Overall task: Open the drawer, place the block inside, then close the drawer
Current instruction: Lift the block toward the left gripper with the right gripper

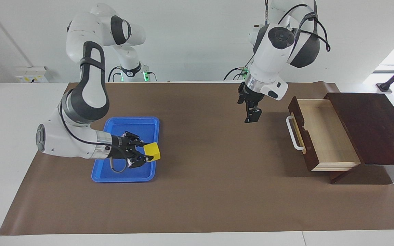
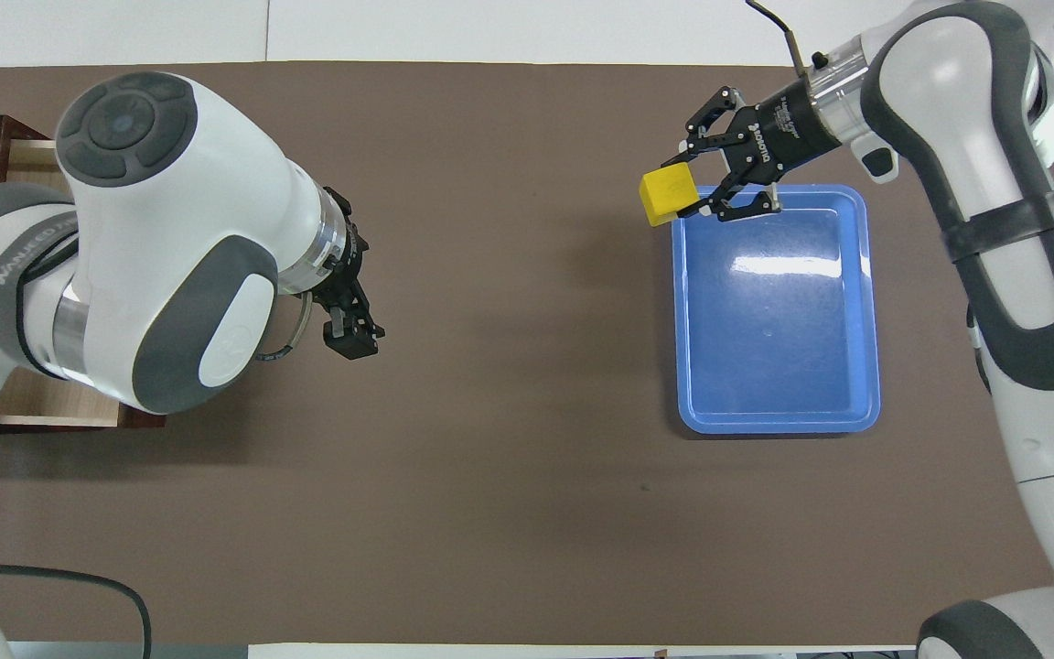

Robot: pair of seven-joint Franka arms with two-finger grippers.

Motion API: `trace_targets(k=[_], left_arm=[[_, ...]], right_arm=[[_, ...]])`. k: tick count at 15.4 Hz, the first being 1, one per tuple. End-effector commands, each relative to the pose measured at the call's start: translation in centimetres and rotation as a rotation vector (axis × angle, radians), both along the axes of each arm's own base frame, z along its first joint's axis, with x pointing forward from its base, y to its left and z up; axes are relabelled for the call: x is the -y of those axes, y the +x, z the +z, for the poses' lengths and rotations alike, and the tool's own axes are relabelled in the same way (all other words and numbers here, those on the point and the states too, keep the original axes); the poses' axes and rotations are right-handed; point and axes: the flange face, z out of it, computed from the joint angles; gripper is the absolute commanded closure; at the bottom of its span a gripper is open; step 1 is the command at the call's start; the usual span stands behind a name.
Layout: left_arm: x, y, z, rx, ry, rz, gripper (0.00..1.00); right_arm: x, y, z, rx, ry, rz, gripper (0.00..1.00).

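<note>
My right gripper (image 1: 148, 154) is shut on the small yellow block (image 1: 152, 151), holding it in the air over the edge of the blue tray (image 1: 128, 119) that faces the middle of the table. From overhead the block (image 2: 668, 195) sits at the tips of the right gripper (image 2: 693, 190), by a corner of the tray (image 2: 774, 426). The dark brown box's drawer (image 1: 323, 133) stands pulled out, its pale interior bare and its white handle (image 1: 294, 133) facing the table's middle. My left gripper (image 1: 251, 118) hangs open over the mat beside the drawer front, holding nothing.
A brown mat (image 1: 210, 191) covers the table. The dark box top (image 1: 371, 126) is at the left arm's end. My left arm's bulk hides most of the drawer (image 2: 42, 407) from overhead.
</note>
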Motion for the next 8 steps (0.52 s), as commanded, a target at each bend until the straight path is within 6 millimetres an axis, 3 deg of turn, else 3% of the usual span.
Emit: trace_targets(k=[1, 4, 5, 6, 8], left_arm=[[3.3, 1.5, -0.2, 0.013, -0.041, 0.064, 0.0], [5.0, 2.7, -0.5, 0.022, -0.058, 0.119, 0.0], [6.8, 2.3, -0.1, 0.03, -0.068, 0.116, 0.0], [9.2, 1.6, -1.6, 0.027, -0.064, 0.13, 0.0], [12.0, 1.1, -3.7, 0.071, -0.043, 0.085, 0.0]], right_arm=[[-5.6, -0.9, 1.0, -0.009, -0.004, -0.072, 1.0], [-9.8, -1.7, 1.1, -0.002, -0.01, -0.08, 1.0], [-11.0, -2.2, 0.9, -0.009, -0.016, -0.08, 1.0], [-11.7, -2.5, 0.7, -0.011, -0.018, -0.09, 1.0], [-13.2, -2.8, 0.7, -0.018, -0.023, -0.122, 1.0]])
